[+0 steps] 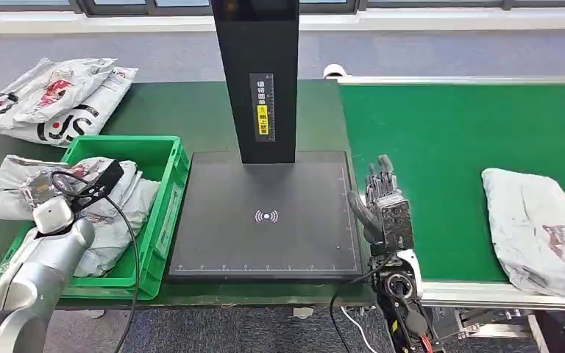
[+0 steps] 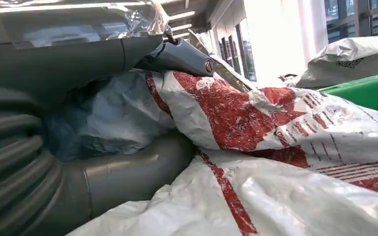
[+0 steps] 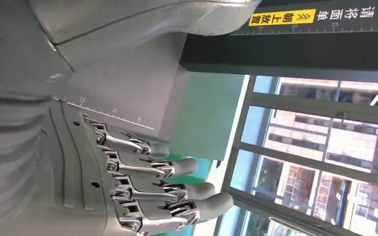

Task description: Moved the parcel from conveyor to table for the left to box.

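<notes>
Left hand (image 2: 93, 162) pressed into crumpled parcels in the green bin (image 1: 163, 193), lower left of the head view.
Whether it grips any of them, I cannot tell. Right hand (image 1: 384, 209), centre-right, is empty with fingers extended beside the black scanner plate (image 1: 265, 213). One grey parcel (image 1: 537, 232) lies on the green conveyor (image 1: 427, 140) at the right edge; more bags (image 1: 55, 99) sit upper left.

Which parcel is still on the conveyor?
The grey parcel lying alone on the green belt, beyond the right hand; the others are in the green crate or on the table.
</notes>
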Tool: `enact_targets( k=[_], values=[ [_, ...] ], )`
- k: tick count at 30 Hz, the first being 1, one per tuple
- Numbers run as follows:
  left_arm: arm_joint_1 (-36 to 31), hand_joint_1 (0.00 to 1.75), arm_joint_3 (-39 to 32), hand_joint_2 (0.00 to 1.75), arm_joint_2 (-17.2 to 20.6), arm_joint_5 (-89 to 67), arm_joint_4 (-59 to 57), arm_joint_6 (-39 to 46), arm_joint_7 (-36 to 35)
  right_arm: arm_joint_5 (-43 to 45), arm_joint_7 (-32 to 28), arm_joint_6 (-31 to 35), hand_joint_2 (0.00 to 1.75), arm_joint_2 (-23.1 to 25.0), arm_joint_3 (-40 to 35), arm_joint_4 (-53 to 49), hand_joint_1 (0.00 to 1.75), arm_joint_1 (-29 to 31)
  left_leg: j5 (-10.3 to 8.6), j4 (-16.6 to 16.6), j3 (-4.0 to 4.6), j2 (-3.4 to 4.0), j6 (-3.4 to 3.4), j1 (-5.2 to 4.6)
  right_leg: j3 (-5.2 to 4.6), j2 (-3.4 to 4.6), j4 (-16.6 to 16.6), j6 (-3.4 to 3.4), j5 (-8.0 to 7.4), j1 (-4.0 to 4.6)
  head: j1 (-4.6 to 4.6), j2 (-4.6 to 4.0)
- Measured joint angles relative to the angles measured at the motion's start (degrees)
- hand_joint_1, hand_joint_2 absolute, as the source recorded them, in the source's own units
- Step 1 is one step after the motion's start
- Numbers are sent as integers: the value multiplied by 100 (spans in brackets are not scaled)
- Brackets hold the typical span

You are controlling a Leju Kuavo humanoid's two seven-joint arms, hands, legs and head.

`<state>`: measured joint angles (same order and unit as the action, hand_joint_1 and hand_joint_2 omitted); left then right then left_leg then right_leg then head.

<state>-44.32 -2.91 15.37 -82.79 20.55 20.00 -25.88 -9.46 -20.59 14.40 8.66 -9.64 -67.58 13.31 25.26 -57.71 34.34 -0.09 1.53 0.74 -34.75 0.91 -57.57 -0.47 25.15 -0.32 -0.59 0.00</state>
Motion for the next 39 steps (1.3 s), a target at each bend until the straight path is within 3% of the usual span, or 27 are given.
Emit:
enact_targets(
  k=[1,2,4,6,8,10,12,13,16,19,20,37,38,39],
  values=[
    [0,175,0,175,2,0,-2,0,0,0,0,0,175,0,0,0,0,0,0,0,0,0,0,0,0,0,0,0,0,0,0,0],
    [0,0,0,175,4,0,-4,0,0,0,-2,0,175,0,0,0,0,0,0,0,0,0,0,0,0,0,0,0,0,0,0,0],
    [-1,0,0,175,4,15,-4,16,18,0,2,2,175,0,0,0,0,-2,0,-1,-8,1,0,0,-7,0,1,0,0,0,0,0],
    [76,0,-158,175,-160,684,220,533,644,-28,94,140,175,-2,2,0,0,-15,-2,-1,-2,4,1,-2,-8,3,1,-2,-2,-3,-2,0],
    [139,0,-644,175,-468,2216,726,1280,2102,48,13,203,175,-39,22,4,0,-56,-5,-5,9,-21,0,-1,-6,-17,2,0,-1,2,0,0],
    [184,0,-864,175,-678,4029,1166,1513,4163,125,-94,203,175,-85,44,24,0,-71,-7,-5,17,-32,-2,-3,0,-36,2,1,-1,3,0,0],
    [268,0,-894,175,-815,4625,1616,1530,5348,149,-151,173,175,-105,46,48,0,-88,-5,-5,16,-25,-3,-5,-1,-30,2,2,-2,0,0,0],
    [281,0,-896,175,-844,4557,1728,1545,5504,160,-155,168,175,-116,46,52,0,-99,-4,-5,15,-20,-4,-10,-1,-24,3,4,-3,-1,0,-2],
    [291,0,-898,175,-901,4518,1921,1642,4624,160,-151,162,175,-140,48,81,0,-108,-2,-5,9,-17,-5,-14,-2,-20,3,4,-3,-9,0,-2],
    [331,0,-903,175,-920,4533,1926,1699,4424,160,-153,179,175,-146,48,127,0,-100,-6,-5,13,-19,0,0,-4,-21,3,2,-3,-9,0,-2],
    [330,0,-903,0,-931,4533,1923,1729,4422,160,-155,192,175,-149,48,148,0,-82,-8,-5,13,-22,2,0,-4,-23,2,2,-3,-9,0,-2],
    [10,0,-903,0,-951,4284,1587,1808,4142,195,-131,223,175,-149,76,461,0,282,-11,-4,13,-21,6,-1,-5,-24,1,-2,-6,-5,0,0],
    [7,0,-903,175,-951,4262,1571,1808,4133,192,-133,223,175,-149,90,477,0,285,-11,-4,12,-21,6,-1,-5,-24,1,-2,-6,-5,0,0],
    [6,0,-903,175,-951,4273,1552,1753,4151,190,-138,225,175,-149,101,487,0,286,-11,-4,12,-20,6,-1,-5,-23,1,-2,-6,-5,0,0]
  ],
)
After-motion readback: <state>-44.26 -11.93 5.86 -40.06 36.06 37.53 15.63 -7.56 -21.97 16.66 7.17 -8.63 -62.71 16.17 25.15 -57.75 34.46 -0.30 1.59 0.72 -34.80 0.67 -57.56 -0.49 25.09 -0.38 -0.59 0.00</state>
